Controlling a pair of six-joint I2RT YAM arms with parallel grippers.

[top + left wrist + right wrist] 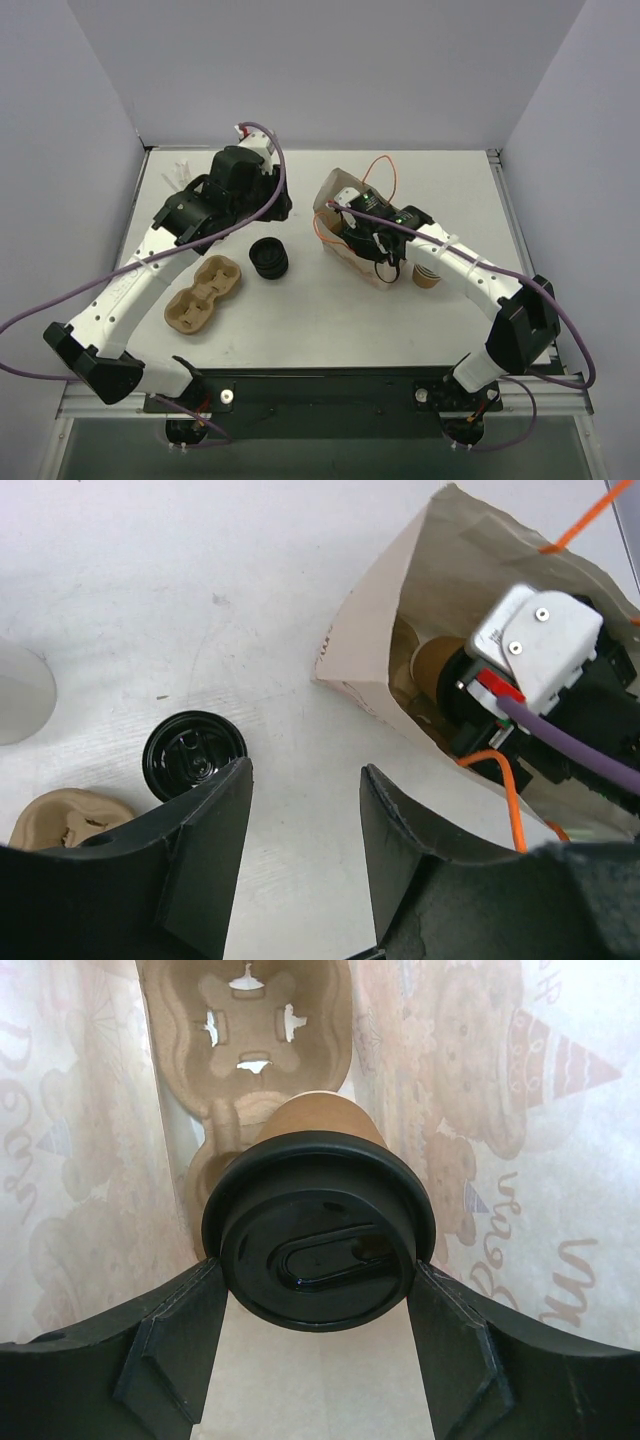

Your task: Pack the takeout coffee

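— Where's the takeout coffee [318,1250]?
— Inside the paper bag [333,191], right of centre in the overhead view, in one well of a pulp cup carrier [245,1020]. The right gripper [315,1272] pinches its black lid from both sides.
— And the left gripper [306,770]?
— Jaws apart, empty, over the table [150,580].

Boxed in on three sides by plain pale lilac-grey wall panels [350,70]; below, flat white matte tabletop [330,320], softly, evenly lit.
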